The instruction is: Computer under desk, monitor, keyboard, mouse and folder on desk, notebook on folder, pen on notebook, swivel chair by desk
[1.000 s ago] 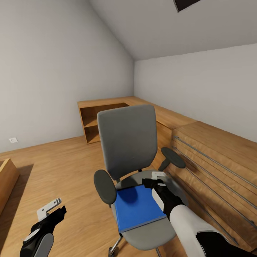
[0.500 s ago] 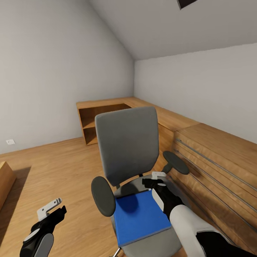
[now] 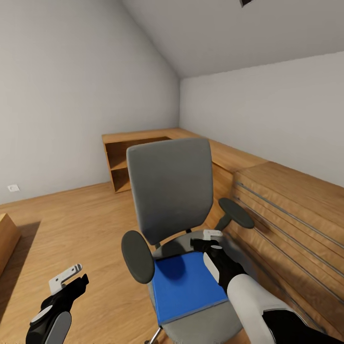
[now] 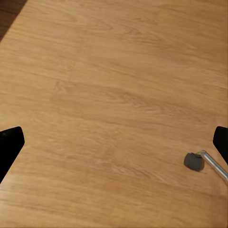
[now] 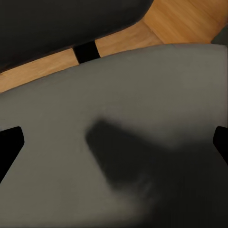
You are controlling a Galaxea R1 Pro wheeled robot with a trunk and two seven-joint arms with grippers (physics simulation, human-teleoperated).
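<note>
The grey swivel chair [image 3: 169,186] stands in front of me, its tall back toward the far wall. A bright blue folder [image 3: 188,286] lies flat on its seat [image 5: 118,156]. My right gripper [image 3: 206,240] hovers open just over the seat at the folder's far right corner, between the folder and the chair back; its fingertips [image 5: 10,142] are spread wide with nothing between them. My left gripper [image 3: 71,282] hangs open over bare floor, left of the chair. In the left wrist view, a chair caster [image 4: 194,161] on a chrome leg shows below the left gripper [image 4: 114,145].
A low wooden drawer cabinet [image 3: 286,215] runs along the right wall close to the chair. An open wooden shelf unit [image 3: 129,162] stands at the back corner. Another wooden furniture corner [image 3: 7,239] juts in at far left. Open wood floor [image 3: 71,224] lies to the left.
The whole picture has shifted a little, and the chair looks slightly closer and turned. Both grippers keep the same pose and stay open.
</note>
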